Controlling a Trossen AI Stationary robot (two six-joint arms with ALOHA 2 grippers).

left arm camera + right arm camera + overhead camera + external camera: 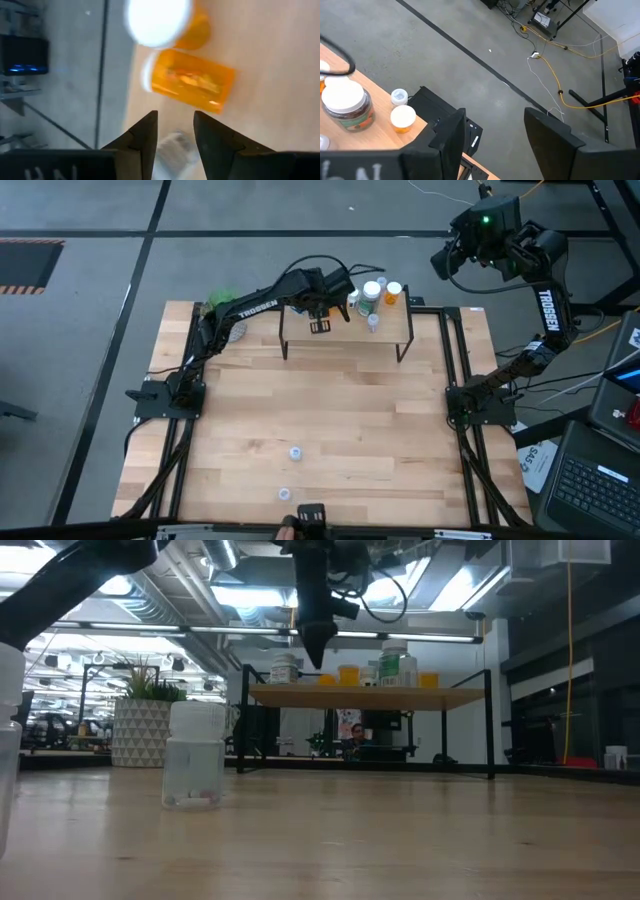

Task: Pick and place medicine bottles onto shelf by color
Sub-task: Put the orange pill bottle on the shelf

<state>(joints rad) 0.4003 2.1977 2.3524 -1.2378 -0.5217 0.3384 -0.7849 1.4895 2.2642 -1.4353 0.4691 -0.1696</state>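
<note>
Your left gripper [322,313] hangs over the shelf [400,330] by the orange bottles [190,80], jaws apart, empty; right gripper [492,132] open too.

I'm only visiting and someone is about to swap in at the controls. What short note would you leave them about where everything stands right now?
Left claw: over the shelf, fingers parted, nothing between them; an orange bottle lies on its side just ahead.
Right claw: open, empty, raised off the table's far right corner.
Done: several bottles on the shelf, among them orange ones and a larger white-capped one.
Left: two small clear bottles on the tabletop; the tipped orange one may need standing up.
</note>
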